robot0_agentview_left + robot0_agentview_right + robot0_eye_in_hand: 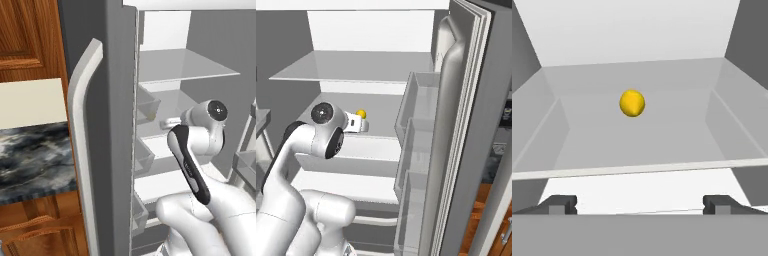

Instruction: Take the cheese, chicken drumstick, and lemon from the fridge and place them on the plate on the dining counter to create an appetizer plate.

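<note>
The grey fridge [117,75] stands open, showing its white interior and glass shelves [356,65]. A bright yellow lemon [632,103] lies alone on a middle shelf, about midway back. The lemon [361,114] peeks out just past my hand in the right base view. My gripper [640,202] is open, its fingertips [562,202] spread wide and short of the shelf's front edge, apart from the lemon. The hand [170,121] reaches into the fridge at mid height. The cheese, chicken drumstick, plate and dining counter are out of view.
The left fridge door with its long curved handle [80,130] stands close on my left. The right door with translucent bins [418,115] stands close on my right. A marbled wall counter [30,155] and wooden cabinets [25,35] sit left of the fridge.
</note>
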You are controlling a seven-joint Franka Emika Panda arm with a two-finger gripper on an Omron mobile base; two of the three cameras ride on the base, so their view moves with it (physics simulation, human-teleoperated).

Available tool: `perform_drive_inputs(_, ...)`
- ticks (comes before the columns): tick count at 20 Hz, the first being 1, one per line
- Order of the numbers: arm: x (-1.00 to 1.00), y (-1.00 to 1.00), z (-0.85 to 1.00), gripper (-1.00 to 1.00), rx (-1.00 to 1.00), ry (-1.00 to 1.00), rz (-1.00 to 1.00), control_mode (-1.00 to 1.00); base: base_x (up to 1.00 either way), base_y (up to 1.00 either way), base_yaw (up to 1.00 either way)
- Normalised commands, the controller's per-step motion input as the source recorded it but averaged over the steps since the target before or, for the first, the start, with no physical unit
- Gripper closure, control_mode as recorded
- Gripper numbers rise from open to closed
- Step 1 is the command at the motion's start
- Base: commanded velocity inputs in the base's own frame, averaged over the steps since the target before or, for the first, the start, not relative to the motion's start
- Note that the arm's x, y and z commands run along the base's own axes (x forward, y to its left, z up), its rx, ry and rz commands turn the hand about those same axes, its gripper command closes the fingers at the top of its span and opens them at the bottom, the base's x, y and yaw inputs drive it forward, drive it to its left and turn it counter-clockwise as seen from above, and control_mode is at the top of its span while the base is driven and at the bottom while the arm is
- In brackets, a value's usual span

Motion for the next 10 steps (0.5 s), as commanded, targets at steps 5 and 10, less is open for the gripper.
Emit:
perform_drive_inputs(5, 0.55, 0.08, -0.05, -1.0, 0.0, 0.0, 0.0, -1.0, 0.0, 0.0, 0.0)
perform_drive_inputs(10, 0.53, 0.07, -0.14, -1.0, 0.0, 0.0, 0.0, -1.0, 0.0, 0.0, 0.0)
